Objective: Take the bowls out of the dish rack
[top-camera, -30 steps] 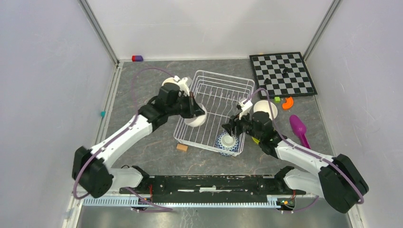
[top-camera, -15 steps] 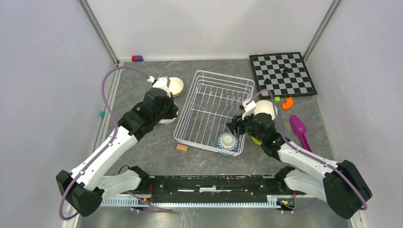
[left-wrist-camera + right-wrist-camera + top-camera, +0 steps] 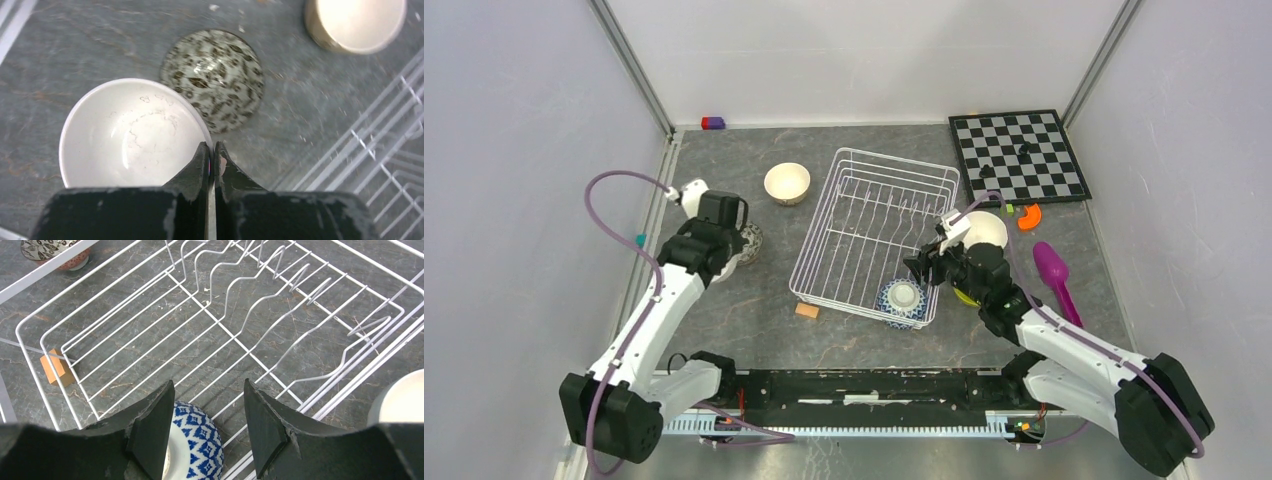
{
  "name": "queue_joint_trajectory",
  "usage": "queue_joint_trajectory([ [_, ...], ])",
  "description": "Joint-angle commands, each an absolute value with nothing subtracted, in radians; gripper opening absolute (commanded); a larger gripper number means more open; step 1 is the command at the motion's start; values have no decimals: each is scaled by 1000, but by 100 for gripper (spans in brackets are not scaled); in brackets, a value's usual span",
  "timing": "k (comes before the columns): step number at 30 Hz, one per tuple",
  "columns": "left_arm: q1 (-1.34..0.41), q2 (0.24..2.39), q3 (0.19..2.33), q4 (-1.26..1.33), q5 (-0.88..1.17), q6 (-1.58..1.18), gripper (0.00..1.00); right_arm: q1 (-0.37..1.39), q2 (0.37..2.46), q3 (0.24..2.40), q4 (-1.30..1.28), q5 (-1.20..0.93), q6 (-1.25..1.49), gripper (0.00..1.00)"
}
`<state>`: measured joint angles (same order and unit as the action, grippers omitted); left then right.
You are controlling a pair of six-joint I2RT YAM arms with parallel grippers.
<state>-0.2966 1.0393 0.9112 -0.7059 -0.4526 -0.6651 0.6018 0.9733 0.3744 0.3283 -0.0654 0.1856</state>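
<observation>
Top external gives us the count: six bowls, one inside the dish rack (image 3: pixel 864 225), four out on the table and one held in the air by the left gripper; the rack holds only the blue-and-white bowl (image 3: pixel 902 300), which sits in its near right corner, foot up as far as we can judge. Left of the rack we count three bowls: the tan bowl (image 3: pixel 787 183) stands alone farther back; the speckled bowl (image 3: pixel 212 80) lies just beside the white bowl (image 3: pixel 131 135); the top view hides that white one under the left wrist. The left gripper (image 3: pixel 211 150) is clenched on the white bowl's rim, one finger inside and one outside. Right of the rack we count two more: a second white bowl (image 3: pixel 986 229) close to the rack's right side; a yellow-green bowl (image 3: pixel 964 296), only a sliver showing under the right arm. The right gripper (image 3: pixel 208 385) hangs over the blue-and-white bowl with its two fingers spread wide and nothing between them. We also see one chessboard (image 3: pixel 1021 157) in the far right corner, one purple scoop (image 3: pixel 1054 270) near the right wall and one tan block (image 3: pixel 806 311) just outside the rack's near left corner.
</observation>
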Motion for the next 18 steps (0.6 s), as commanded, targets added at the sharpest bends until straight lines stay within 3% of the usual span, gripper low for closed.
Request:
queue_joint_trajectory([
  [1,-198,1030,942,-764,-626,-810,2,600,932,339,374,-51,185,59],
  [5,-150,1080,945,-852,-727,-974,2,600,881,299,377,-46,191,59],
  [18,-40,1259,922,-909,-676,-1159,2,600,669,236,320,-63,170,59],
])
